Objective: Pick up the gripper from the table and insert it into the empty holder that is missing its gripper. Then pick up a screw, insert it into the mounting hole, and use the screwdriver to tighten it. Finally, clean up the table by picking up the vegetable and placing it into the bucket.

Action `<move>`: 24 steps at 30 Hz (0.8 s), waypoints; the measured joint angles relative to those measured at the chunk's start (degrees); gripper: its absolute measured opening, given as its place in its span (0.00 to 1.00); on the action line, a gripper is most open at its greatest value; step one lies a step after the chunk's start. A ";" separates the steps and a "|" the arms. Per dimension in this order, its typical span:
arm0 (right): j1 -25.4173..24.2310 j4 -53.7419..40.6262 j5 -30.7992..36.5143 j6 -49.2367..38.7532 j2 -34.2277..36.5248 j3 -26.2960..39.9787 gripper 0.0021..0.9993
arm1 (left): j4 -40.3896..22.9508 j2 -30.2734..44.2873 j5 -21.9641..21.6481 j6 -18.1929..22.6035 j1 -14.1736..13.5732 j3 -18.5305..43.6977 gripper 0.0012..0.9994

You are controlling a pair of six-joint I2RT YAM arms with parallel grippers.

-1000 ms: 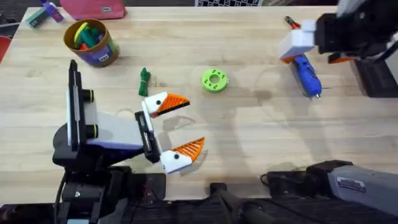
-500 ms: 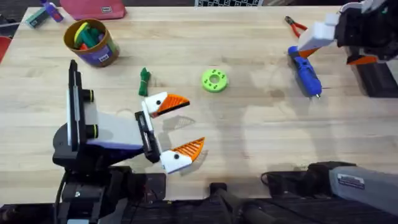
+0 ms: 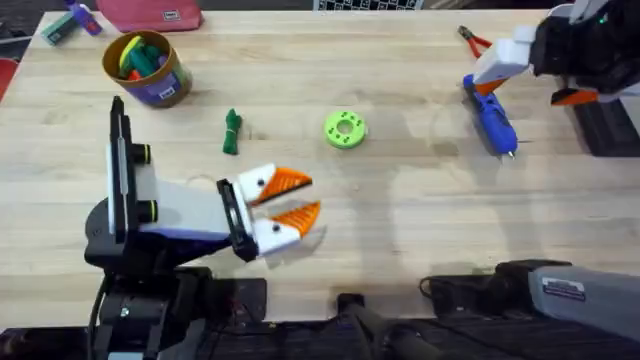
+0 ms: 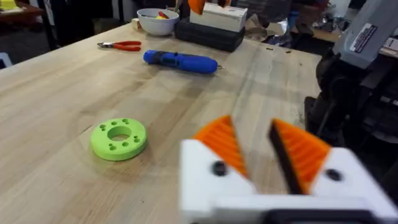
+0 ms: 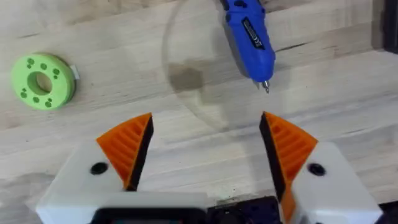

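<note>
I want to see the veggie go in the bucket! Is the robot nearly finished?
Not quite. Looks done: the left gripper and the right gripper each wear two orange fingers. In hand: nothing; the right gripper hangs open above the screwdriver, which lies on the table. Left to do: the vegetable lies on the table, outside the bucket.

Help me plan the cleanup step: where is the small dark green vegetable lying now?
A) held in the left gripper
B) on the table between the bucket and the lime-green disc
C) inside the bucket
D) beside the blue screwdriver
B: the vegetable lies on the bare table, with the bucket on one side and the lime-green disc on the other.
</note>
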 joint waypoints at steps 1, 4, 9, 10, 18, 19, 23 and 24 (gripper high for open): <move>-0.01 0.04 0.07 -0.02 0.00 0.00 0.99 | 0.00 0.01 -0.02 0.01 0.00 0.00 0.20; -0.18 1.08 1.18 -0.02 0.00 0.00 0.99 | 0.00 0.00 -0.12 0.36 0.00 0.00 0.02; -1.57 7.43 2.49 -1.69 0.67 0.00 0.99 | 0.00 0.02 -0.14 0.36 0.00 0.00 0.02; -1.98 8.88 2.57 -2.64 1.12 0.00 0.99 | 0.00 0.02 -0.14 0.37 0.00 0.00 0.02; -6.83 18.10 2.78 -12.10 10.38 0.02 0.99 | 0.00 0.01 -0.14 0.36 0.00 0.00 0.02; -7.30 18.71 2.75 -13.15 11.76 0.04 0.99 | 0.00 0.02 -0.14 0.38 0.00 0.00 0.02; -8.37 18.93 2.48 -17.84 17.98 1.71 0.99 | 0.00 0.00 -0.14 0.38 0.00 0.00 0.02; -8.41 18.95 2.46 -18.98 19.71 2.55 0.99 | 0.00 0.00 -0.14 0.38 0.00 0.00 0.02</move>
